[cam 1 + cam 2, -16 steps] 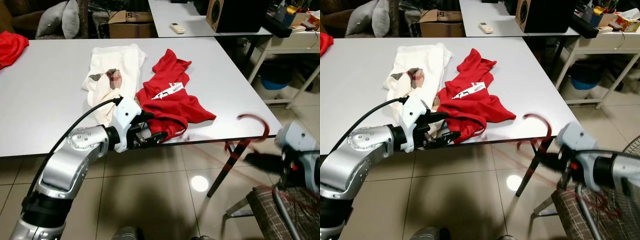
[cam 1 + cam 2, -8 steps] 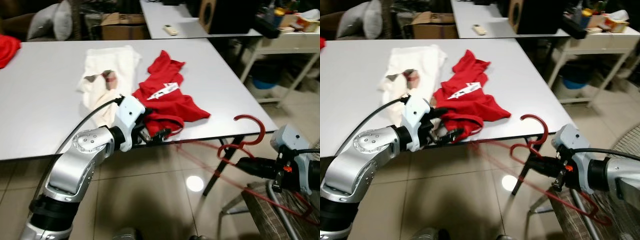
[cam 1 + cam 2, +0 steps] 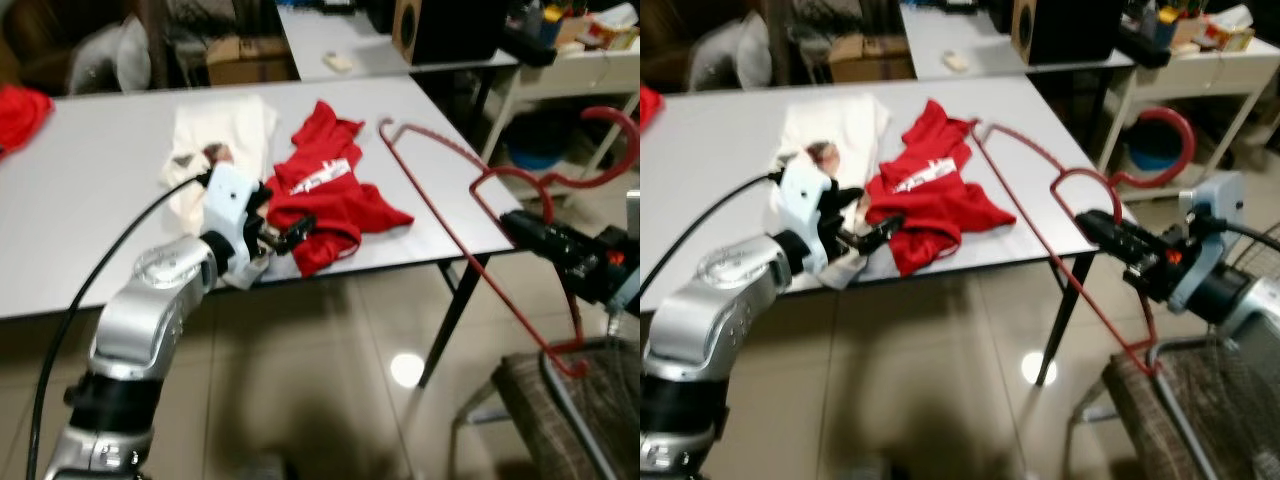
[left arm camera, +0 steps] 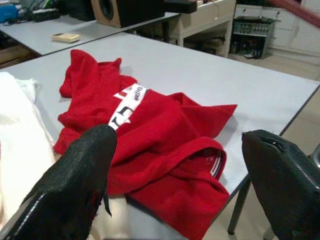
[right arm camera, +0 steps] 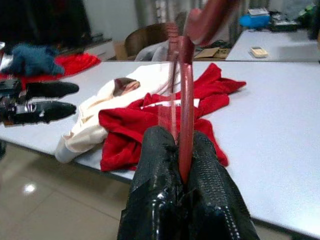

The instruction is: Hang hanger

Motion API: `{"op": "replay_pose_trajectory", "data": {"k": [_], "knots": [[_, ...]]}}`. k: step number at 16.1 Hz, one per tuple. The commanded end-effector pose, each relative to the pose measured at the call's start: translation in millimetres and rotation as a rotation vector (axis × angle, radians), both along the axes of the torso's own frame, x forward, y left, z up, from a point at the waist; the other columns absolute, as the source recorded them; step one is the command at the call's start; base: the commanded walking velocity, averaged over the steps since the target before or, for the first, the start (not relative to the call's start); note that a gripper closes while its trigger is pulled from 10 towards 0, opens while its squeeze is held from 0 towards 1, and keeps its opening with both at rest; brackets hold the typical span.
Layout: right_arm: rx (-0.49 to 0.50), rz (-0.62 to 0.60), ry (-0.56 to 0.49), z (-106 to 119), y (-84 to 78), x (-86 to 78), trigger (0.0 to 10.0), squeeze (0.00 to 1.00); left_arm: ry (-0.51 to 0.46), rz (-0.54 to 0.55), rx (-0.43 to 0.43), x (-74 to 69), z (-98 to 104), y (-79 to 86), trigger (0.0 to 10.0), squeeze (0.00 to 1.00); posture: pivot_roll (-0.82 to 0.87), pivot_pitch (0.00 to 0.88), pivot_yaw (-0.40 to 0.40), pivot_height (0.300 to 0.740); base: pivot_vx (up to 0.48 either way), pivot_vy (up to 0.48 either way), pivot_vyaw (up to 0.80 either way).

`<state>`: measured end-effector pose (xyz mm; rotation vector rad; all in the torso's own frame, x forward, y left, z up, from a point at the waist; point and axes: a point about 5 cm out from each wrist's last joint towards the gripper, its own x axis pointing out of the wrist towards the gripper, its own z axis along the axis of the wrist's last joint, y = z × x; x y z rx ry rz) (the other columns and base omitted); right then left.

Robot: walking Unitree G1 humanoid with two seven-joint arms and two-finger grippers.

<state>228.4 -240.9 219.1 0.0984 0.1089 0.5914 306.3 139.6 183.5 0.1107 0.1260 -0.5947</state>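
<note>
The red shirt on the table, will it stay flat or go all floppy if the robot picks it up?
Probably floppy: the red shirt lies crumpled in soft folds. It likely droops from wherever the left gripper pinches it, and looks light.

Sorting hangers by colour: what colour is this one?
Red hanger, clearest in the right eye view, held in the right gripper.

Dim indoor light, motion-blurred head views, lamp glare on the floor (image 3: 407, 369).

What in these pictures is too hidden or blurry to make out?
- Hanger: partly covered by the right gripper, right eye view.
- Red shirt: white label print partly hidden by folds, left wrist view.
- Cream garment: partly covered by the left gripper, eye views.
</note>
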Motion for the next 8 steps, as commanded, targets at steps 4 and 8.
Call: {"op": "replay_pose_trajectory", "data": {"k": [4,8], "knots": [[-0.062,-0.084,-0.113,-1,52.6,4.7,10.0,0.00,-0.033,0.191,-0.016,2.5,5,16.2,10.0,0.00,-0.06,0.019,0.041,0.740,0.000,0.000,0.00],[-0.054,-0.118,-0.087,-18,94.5,3.5,10.0,0.00,-0.010,0.311,-0.009,-23.3,-8,26.4,10.0,0.00,-0.04,0.060,-0.001,0.740,0.000,0.000,0.76]]}}
